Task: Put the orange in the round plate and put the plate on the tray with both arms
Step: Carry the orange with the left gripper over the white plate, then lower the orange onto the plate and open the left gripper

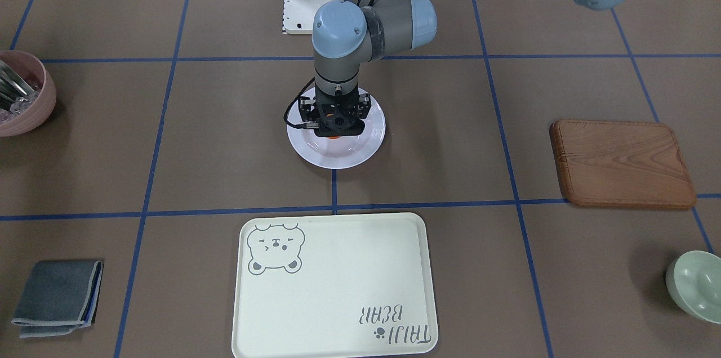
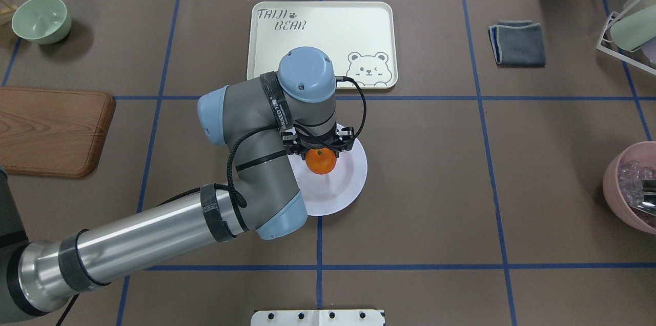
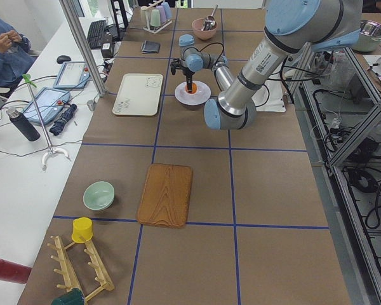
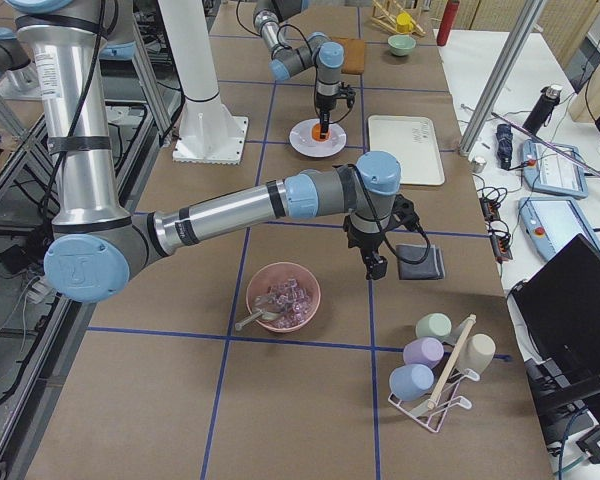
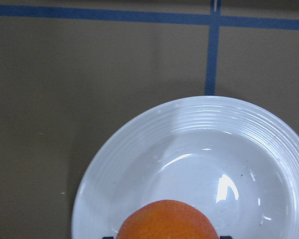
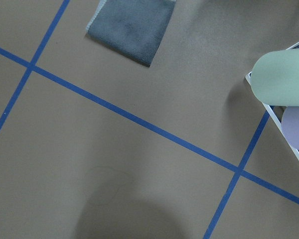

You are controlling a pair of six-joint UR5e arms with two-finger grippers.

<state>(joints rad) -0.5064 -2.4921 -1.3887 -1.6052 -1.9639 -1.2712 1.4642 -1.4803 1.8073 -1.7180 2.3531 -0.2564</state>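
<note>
The orange [image 2: 321, 160] is over the middle of the white round plate [image 2: 348, 182], at the centre of the table. My left gripper [image 2: 320, 150] points straight down and is shut on the orange. In the left wrist view the orange [image 5: 167, 221] is at the bottom edge, below the plate's [image 5: 199, 149] ridged rim. Whether the orange rests on the plate I cannot tell. The cream bear tray [image 2: 328, 34] lies just beyond the plate with nothing on it. My right gripper [image 4: 378, 262] hangs over the table near the grey cloth, and it is open.
A wooden board [image 2: 51, 131] and a mint bowl [image 2: 41, 19] lie on the left. On the right are a folded grey cloth [image 2: 517, 42], a pink bowl [image 2: 633, 187] of clear pieces and a cup rack [image 2: 630, 28].
</note>
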